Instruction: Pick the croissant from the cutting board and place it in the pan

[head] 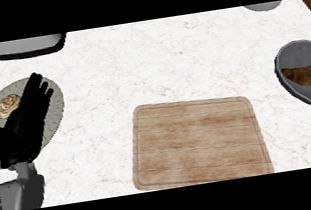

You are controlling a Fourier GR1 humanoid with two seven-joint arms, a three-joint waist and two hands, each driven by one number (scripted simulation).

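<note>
A brown croissant lies inside the grey pan at the right edge of the head view. The wooden cutting board sits at the lower middle with nothing on it. My left hand stands at the left, fingers straight and pointing up, over a grey-green plate. It holds nothing. My right hand does not show.
A pale swirled pastry rests on the grey-green plate beside my left hand's fingers. A grey appliance sits at the back left and a pale round object at the back right. Wooden strips border the white marble counter.
</note>
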